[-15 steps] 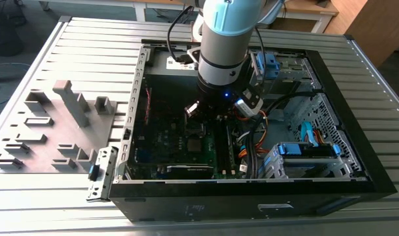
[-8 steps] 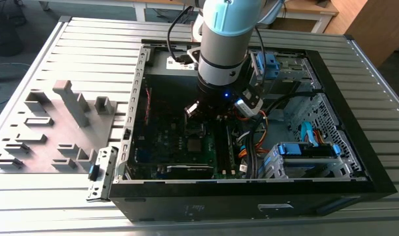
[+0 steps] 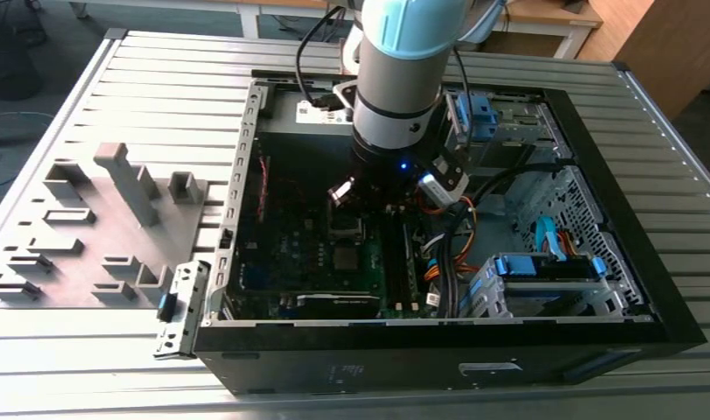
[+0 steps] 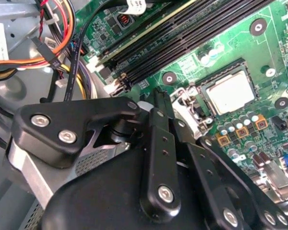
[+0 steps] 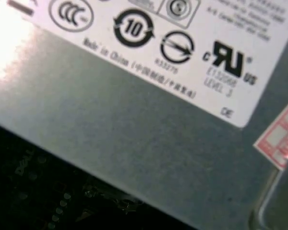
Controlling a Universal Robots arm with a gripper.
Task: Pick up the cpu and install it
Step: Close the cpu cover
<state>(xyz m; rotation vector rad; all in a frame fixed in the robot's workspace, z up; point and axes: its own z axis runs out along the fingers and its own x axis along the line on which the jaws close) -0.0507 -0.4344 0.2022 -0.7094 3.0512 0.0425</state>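
Note:
The cpu point(image 4: 230, 92), a small silver-grey square chip, lies flat inside the black socket frame point(image 4: 207, 79) on the green motherboard point(image 4: 216, 43) in the second wrist view. My gripper point(image 4: 159, 96) hovers just beside the socket, its black fingers point(image 4: 157, 124) drawn together with nothing seen between them. In the exterior view the gripper point(image 3: 361, 197) hangs low inside the open computer case point(image 3: 635, 289), over the middle of the board, with the arm's wrist above it.
Black memory slots point(image 4: 182, 33) run beside the socket. Orange, red and black cables point(image 4: 62, 48) bundle near the drive cage point(image 3: 542, 280). A grey box with a white label point(image 5: 149, 124) is close to the first wrist camera. A grey fixture block point(image 3: 98, 227) lies at the exterior view's left.

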